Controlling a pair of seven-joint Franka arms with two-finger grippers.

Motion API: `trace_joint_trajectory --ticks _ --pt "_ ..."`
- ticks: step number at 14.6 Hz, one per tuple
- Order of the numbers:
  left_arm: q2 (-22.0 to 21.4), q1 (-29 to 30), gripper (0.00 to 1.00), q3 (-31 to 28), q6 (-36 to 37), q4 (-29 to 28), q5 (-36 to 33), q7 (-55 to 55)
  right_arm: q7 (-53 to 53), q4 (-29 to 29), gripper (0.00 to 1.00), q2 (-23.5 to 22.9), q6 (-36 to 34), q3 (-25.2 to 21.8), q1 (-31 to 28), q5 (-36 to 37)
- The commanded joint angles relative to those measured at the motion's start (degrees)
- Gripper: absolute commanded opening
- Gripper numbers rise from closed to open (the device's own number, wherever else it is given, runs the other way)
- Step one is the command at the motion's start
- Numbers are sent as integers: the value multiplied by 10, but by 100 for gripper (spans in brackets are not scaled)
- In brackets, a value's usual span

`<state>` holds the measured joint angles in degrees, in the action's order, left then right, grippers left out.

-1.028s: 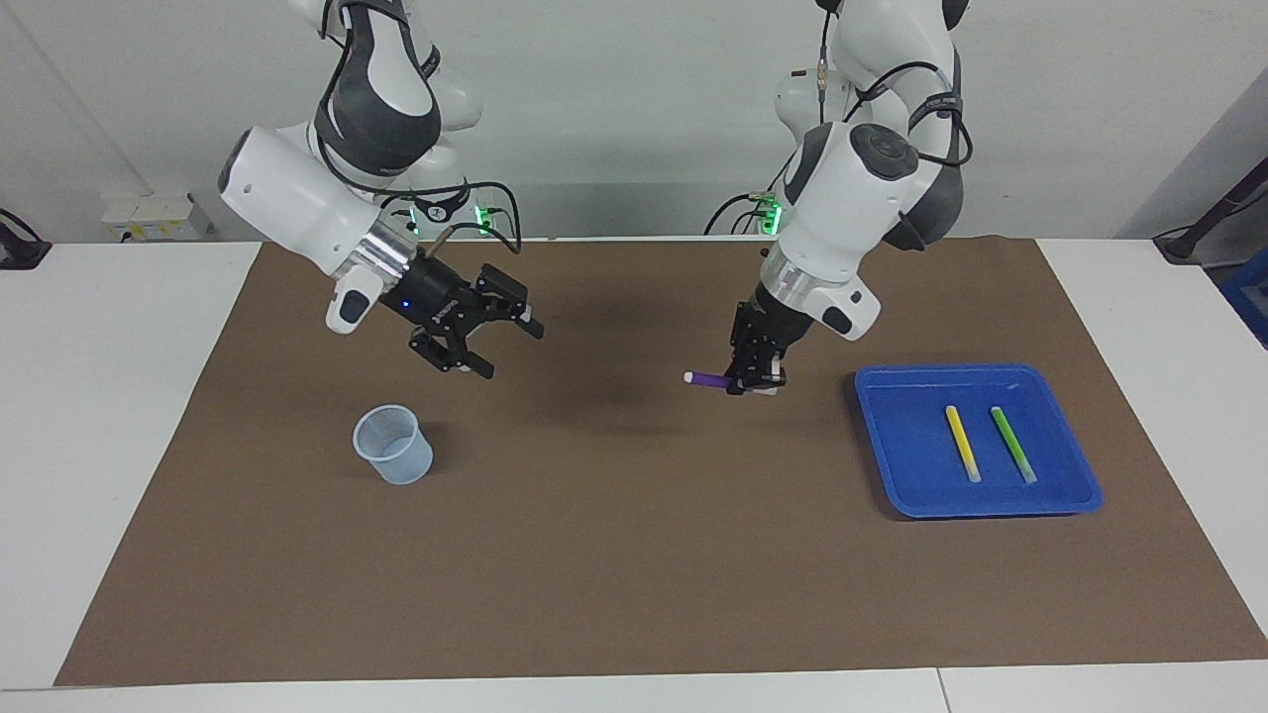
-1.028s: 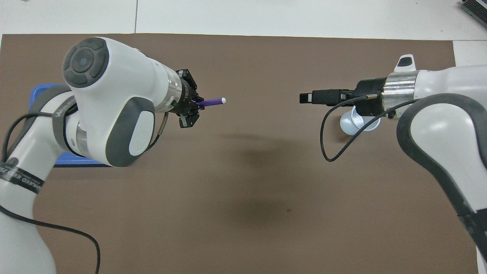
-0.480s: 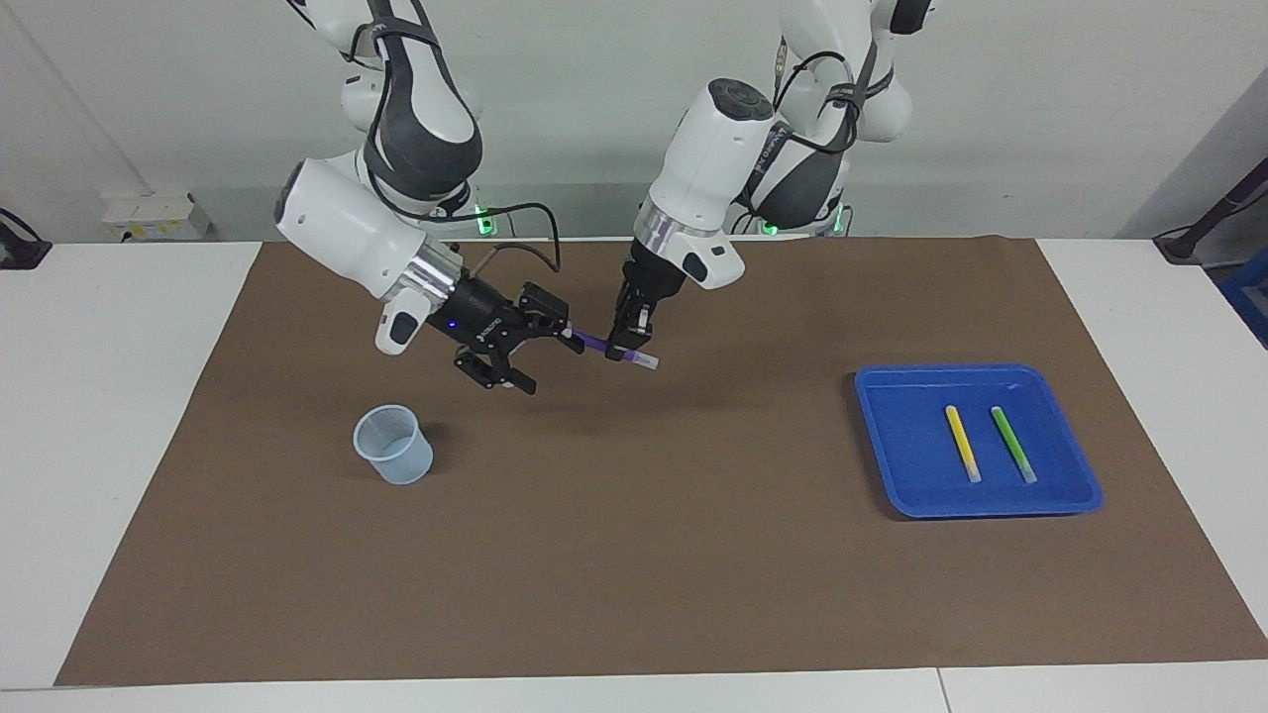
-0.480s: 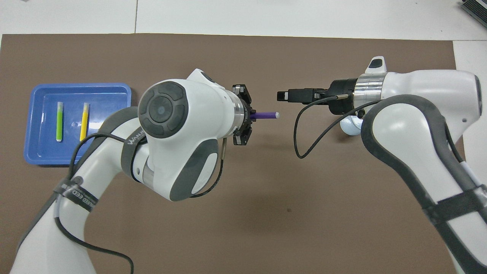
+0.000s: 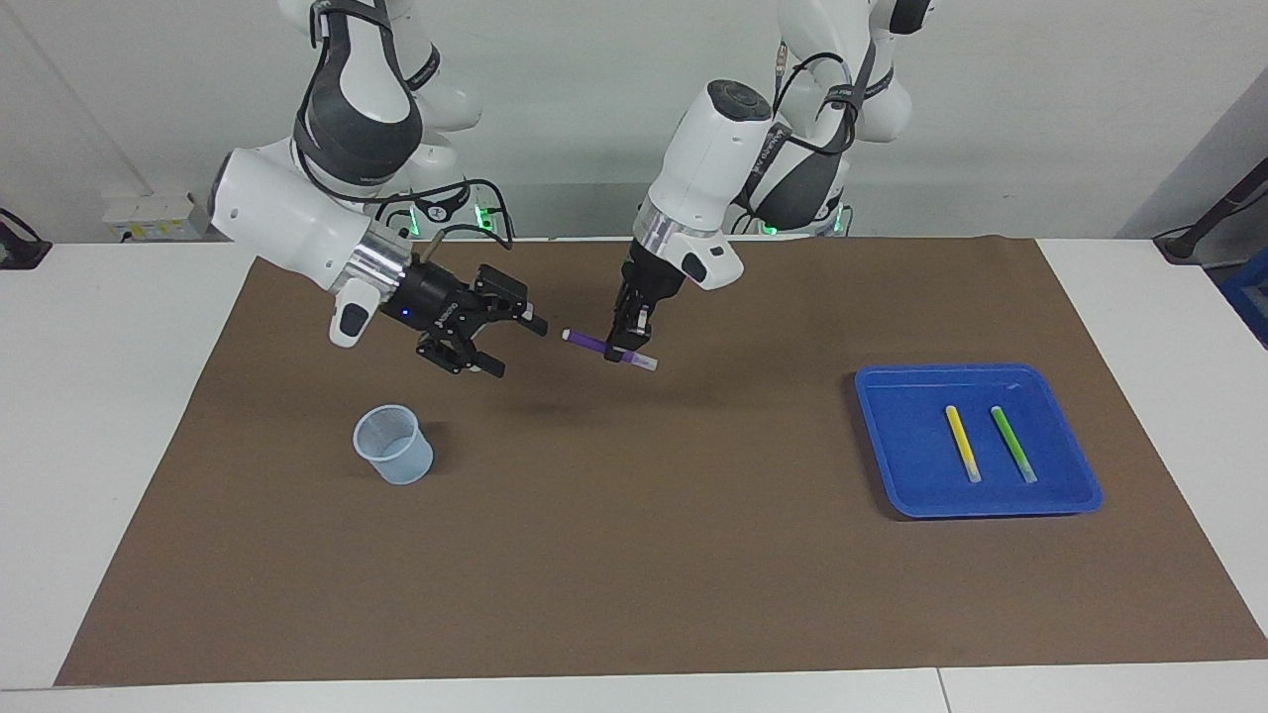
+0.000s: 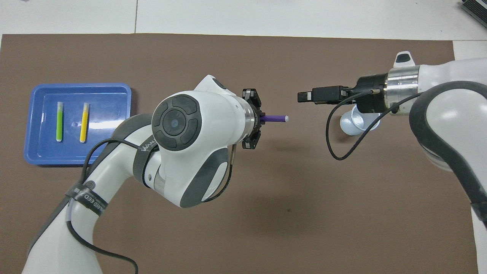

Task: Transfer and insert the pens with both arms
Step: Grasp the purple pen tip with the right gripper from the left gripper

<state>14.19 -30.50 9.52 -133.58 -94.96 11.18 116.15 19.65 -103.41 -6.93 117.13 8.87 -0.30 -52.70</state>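
Note:
My left gripper [image 5: 626, 352] is shut on the purple pen [image 5: 589, 343], held in the air over the middle of the brown mat. The pen lies roughly level, and its white tip [image 6: 286, 118] points toward my right gripper [image 5: 515, 349]. That gripper hangs open a short gap from the tip, touching nothing, over the mat beside the clear cup [image 5: 393, 446]. From overhead, the right gripper [image 6: 302, 97] is seen edge-on and the left gripper [image 6: 258, 120] is mostly covered by its own wrist. The yellow pen [image 5: 962, 443] and green pen [image 5: 1013, 444] lie side by side in the blue tray [image 5: 892, 436].
The cup [image 6: 352, 123] stands upright on the mat toward the right arm's end of the table, partly under the right wrist. The tray [image 6: 110, 114] sits toward the left arm's end. White tabletop [image 5: 119, 396] surrounds the mat [image 5: 634, 555].
The left arm first carried the purple pen from near the tray to the mat's middle. The right gripper neared the pen's tip, then drew back toward the cup without it.

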Motion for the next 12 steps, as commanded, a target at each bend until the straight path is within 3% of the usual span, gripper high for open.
trace_joint_trajectory --ticks 1,5,8,12 --pt "-7 -11 0 -6 -34 -17 8 0 0 -18 80 12 -2 4 1 -10" --pt "-6 -13 0 -6 -48 -17 9 1 -1 -25 79 15 6 4 15 -12" --pt "-4 -14 0 -6 -62 -17 9 1 -2 -25 58 15 6 4 16 -11" --pt "-3 -14 0 -6 -87 -22 9 2 -3 -25 51 15 9 4 26 -8"
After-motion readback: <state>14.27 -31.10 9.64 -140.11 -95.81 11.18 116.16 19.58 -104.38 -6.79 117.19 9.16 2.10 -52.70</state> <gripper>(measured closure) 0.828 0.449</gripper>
